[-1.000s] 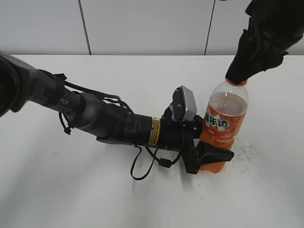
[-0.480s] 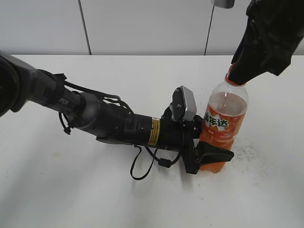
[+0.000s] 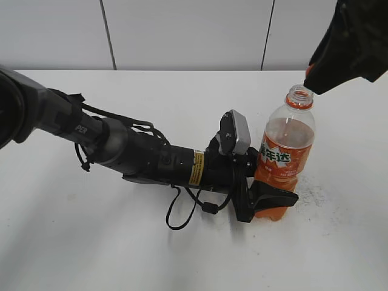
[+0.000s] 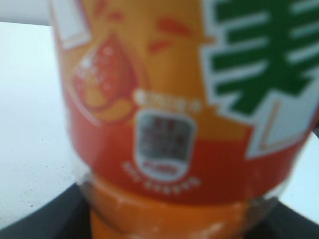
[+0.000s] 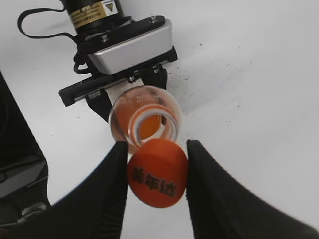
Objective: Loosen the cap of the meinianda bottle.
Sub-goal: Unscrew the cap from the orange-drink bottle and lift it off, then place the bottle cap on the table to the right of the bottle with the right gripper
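Two views telling different halves: showing from the right wrist the cap (image 5: 157,173) pinched between the right gripper (image 5: 156,172) fingers, off and just above the open mouth of the meinianda bottle (image 5: 142,121); hiding that cap in the exterior view behind the dark right gripper (image 3: 315,76) up beside the bare neck. Standing upright on the white table (image 3: 91,242), the meinianda bottle (image 3: 285,160). Lying low, reaching in from the bottle's left, the left gripper (image 3: 267,200) clamping its base. Filling the blurred left wrist view, only the label.

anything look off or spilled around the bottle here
No spill shows. The cap is fully off, held in the right gripper above the open bottle. Dark specks dust the table by its base.
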Controlling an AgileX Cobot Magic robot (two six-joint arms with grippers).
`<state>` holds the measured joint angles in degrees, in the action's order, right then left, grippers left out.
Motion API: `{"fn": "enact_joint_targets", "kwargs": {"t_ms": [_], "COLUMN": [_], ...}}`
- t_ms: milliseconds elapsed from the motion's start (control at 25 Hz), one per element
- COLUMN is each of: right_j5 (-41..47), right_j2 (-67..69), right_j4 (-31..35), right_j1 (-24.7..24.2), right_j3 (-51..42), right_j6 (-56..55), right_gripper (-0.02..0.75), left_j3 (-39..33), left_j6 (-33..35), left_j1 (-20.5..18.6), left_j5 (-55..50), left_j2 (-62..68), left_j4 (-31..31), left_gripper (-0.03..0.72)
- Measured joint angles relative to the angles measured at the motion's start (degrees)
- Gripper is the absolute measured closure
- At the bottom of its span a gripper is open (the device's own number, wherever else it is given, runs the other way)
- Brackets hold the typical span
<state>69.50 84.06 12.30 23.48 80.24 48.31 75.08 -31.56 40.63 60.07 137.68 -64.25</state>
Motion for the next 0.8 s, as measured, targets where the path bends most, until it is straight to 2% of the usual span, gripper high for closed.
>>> {"fn": "enact_joint_targets", "kwargs": {"t_ms": [80,280,400,640,800], "right_j5": [0.0,0.06,0.06,-0.02,-3.34], "right_j2": [-0.53,-2.75,-2.82,-2.84,-2.89], "right_j4": [-0.9,-12.3,-17.03,-18.55,-18.55], "right_j1": [0.0,0.0,-0.44,-7.09,-10.56], "right_j3": [0.0,0.0,-1.0,-10.88,-22.46], "right_j6": [-2.68,-22.95,-30.9,-38.12,-42.05], "right_gripper": [0.474,0.475,0.475,0.475,0.475], "left_j3": [0.0,0.0,0.0,0.0,0.0], "left_j6": [0.0,0.0,0.0,0.0,0.0], "left_j1": [0.0,0.0,0.0,0.0,0.0], "left_j5": [0.0,0.0,0.0,0.0,0.0], "left_j2": [0.0,0.0,0.0,0.0,0.0], "left_j4": [0.0,-0.05,-0.05,-0.27,-0.32], "left_gripper": [0.213,0.213,0.213,0.213,0.213]}}
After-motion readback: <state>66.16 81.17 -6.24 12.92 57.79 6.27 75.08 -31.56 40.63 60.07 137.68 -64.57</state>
